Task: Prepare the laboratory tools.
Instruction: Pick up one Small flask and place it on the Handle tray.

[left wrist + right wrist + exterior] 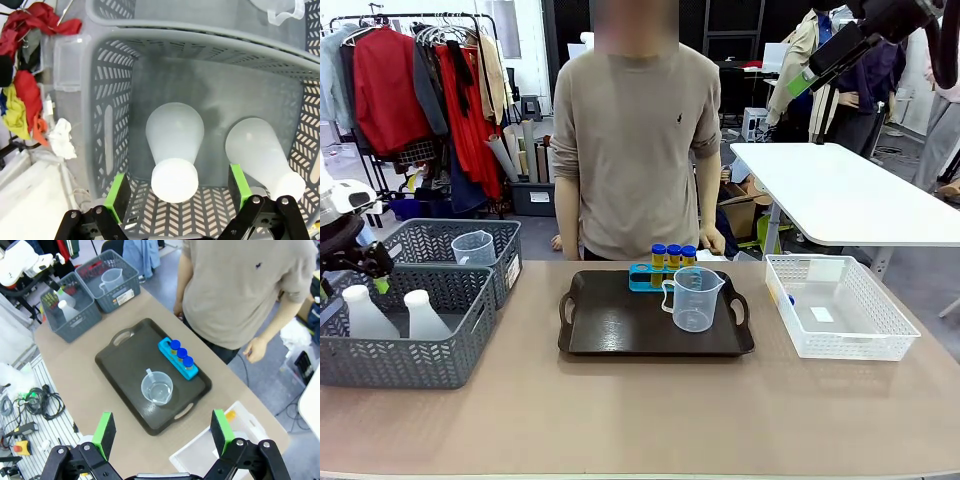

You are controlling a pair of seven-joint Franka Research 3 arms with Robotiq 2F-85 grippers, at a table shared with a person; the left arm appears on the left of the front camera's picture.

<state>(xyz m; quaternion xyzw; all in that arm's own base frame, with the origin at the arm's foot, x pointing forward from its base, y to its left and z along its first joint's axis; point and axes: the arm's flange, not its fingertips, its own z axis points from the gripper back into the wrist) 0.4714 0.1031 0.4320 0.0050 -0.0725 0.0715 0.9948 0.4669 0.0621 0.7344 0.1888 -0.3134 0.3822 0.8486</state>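
Between my left gripper [178, 192] pads, jaws wide: conical flask [175, 145] in grey basket [107, 125], pads clear of it; second flask [257, 150] at 3 o'clock. My right gripper [162, 432] wide, empty; measuring beaker [157, 388] at 12 o'clock on tray [125, 365], blue tube rack [178, 359] at its 1 o'clock.

Table [620, 420]: grey baskets [400, 352], black tray [610, 322], white basket [840, 346].
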